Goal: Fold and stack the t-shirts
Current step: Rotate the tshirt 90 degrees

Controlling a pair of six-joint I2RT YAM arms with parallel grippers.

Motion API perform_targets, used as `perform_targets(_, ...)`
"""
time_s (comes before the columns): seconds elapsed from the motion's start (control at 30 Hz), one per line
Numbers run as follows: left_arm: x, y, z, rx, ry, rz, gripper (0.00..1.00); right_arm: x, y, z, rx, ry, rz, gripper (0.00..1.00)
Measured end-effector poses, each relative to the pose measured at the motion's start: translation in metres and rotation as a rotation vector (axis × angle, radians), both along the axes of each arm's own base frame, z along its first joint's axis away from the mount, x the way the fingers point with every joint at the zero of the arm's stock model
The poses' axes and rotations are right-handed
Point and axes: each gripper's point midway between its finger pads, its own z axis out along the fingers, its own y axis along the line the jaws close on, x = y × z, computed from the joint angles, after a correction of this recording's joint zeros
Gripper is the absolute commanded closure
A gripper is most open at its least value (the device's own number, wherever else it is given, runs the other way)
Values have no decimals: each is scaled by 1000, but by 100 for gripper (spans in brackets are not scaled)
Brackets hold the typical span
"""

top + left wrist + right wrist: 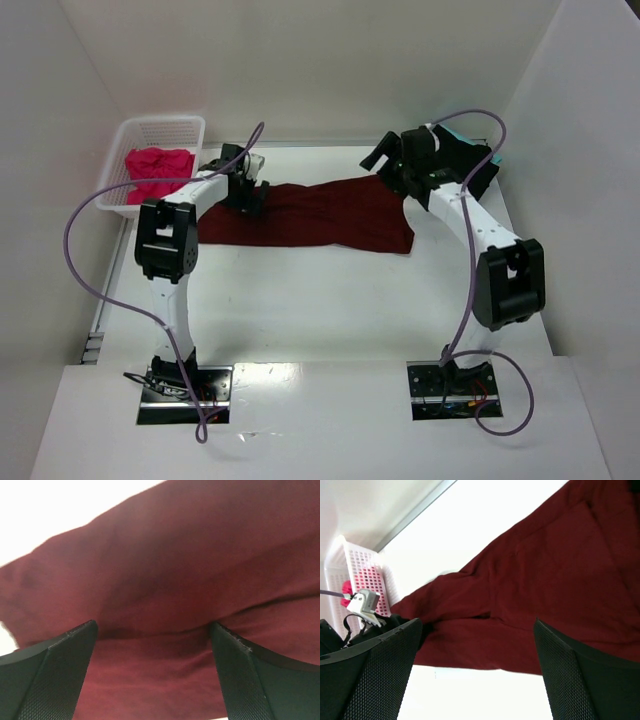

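A dark maroon t-shirt [320, 215] lies spread across the middle of the table, folded lengthwise into a long band. My left gripper [248, 198] stands open low over its left end, and maroon cloth [175, 570] fills the left wrist view between and beyond the fingers. Above the shirt's right upper corner my right gripper [381, 158] is open and holds nothing. In the right wrist view the shirt [545, 580] lies below the right gripper [477, 645]. A bright pink t-shirt [158, 172] sits bunched in the basket. A dark pile with a teal edge [480, 165] lies behind the right arm.
The white lattice basket [165, 122] stands at the back left against the wall, also seen in the right wrist view as the basket [362, 565]. White walls close in the table on the left, back and right. Purple cables loop from both arms.
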Motion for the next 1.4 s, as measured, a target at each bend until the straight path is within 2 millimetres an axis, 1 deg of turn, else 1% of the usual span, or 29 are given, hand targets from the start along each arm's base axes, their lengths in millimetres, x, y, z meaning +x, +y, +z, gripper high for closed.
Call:
perform_targets(0.13,2,3,2,45,-14,-12,0,-11,-9,11,5,-21,-11,1)
perform_targets(0.23,1,0,2,74,-14,-22,0,-19,-11,14,5,-21,-11,1)
perform_targets(0.3,0,-3,2,102,-16,-28,0,-20,-11,16,4,-26,-10,1)
perform_targets(0.4,-6,-12,4,132,-10,-32,0,-21,-12,15,-3,-26,-5,1)
perform_targets(0.47,-14,-23,3,128,10,-35,0,-22,-12,11,-12,-19,-1,1)
perform_targets(0.57,-38,-43,1,98,51,-41,0,-25,-13,2,-26,6,4,1)
perform_targets(0.67,-70,-60,-3,52,118,-42,0,-27,-14,-9,-39,33,9,1)
perform_targets(0.77,-104,-71,-7,-5,211,-16,0,-28,-14,-28,-54,77,13,1)
perform_targets(0.83,-124,-78,-9,-42,261,5,0,-31,-14,-44,-64,116,19,1)
perform_targets(0.93,-155,-85,-9,-75,327,32,0,-34,-14,-66,-75,172,25,1)
perform_targets(1.07,-202,-99,-8,-95,421,14,0,-40,-14,-87,-83,224,33,1)
perform_targets(1.17,-232,-109,-7,-103,486,-11,0,-41,-14,-103,-93,260,37,1)
perform_targets(1.2,-239,-111,-5,-111,505,-16,0,-41,-13,-110,-99,279,39,1)
perform_targets(1.27,-246,-115,-2,-133,527,-13,0,-44,-11,-126,-111,320,46,1)
perform_targets(1.33,-248,-118,1,-161,532,-15,0,-50,-5,-145,-126,367,62,1)
perform_targets(1.4,-250,-122,3,-187,534,-22,0,-55,3,-159,-142,407,82,1)
